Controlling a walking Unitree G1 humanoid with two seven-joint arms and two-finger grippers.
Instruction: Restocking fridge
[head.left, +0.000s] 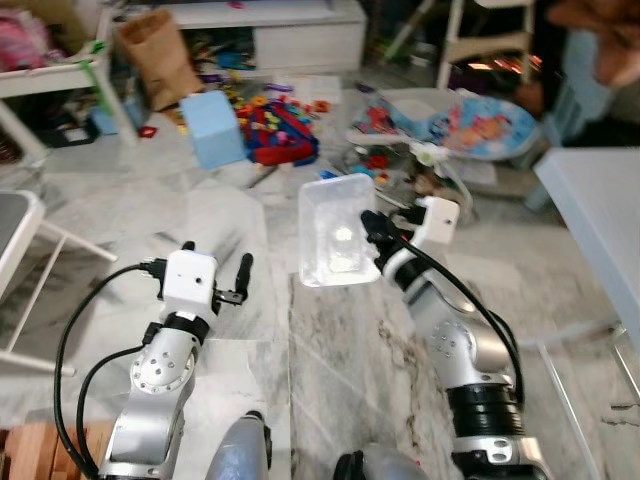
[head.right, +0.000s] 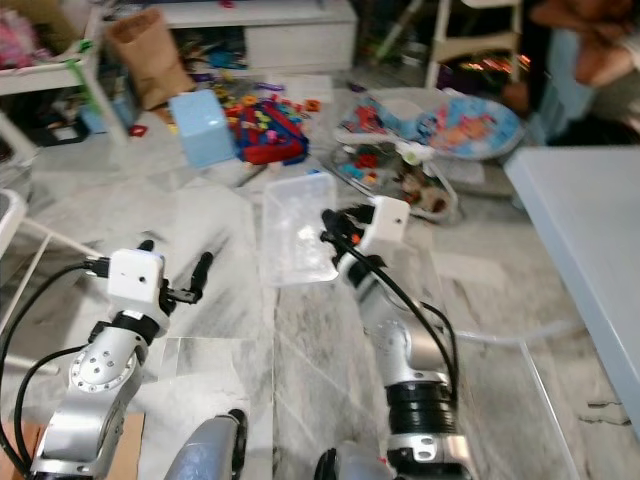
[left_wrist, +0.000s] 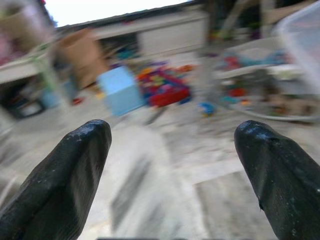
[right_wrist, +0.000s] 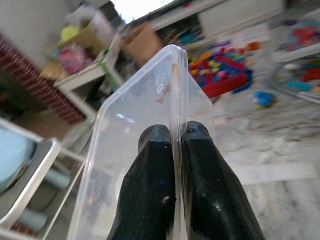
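Item in transit: one clear tub (head.left: 338, 232), empty as far as I can see, carried out in front of me over the marble floor (head.left: 330, 390).

Right hand (head.left: 372, 232): fingers (right_wrist: 150, 195) pressed together on the tub's rim, one inside the wall and one outside. The tub hangs from that single pinch, tilted up on edge.

Left hand (head.left: 215, 258): fingers (left_wrist: 65, 175) spread wide, holding nothing, held forward at about the same height, well apart from the tub.

Surroundings: scattered toys (head.left: 275, 125), a blue box (head.left: 215, 128), a paper bag (head.left: 158, 55), a baby bouncer (head.left: 470, 125), a white table (head.left: 600, 215) edge on my right. A person (head.left: 590, 50) sits at the far right.

Progress: my judgement is early to middle. Tub picked up; no fridge ahead, so finding it, opening it and placing the tub all remain.
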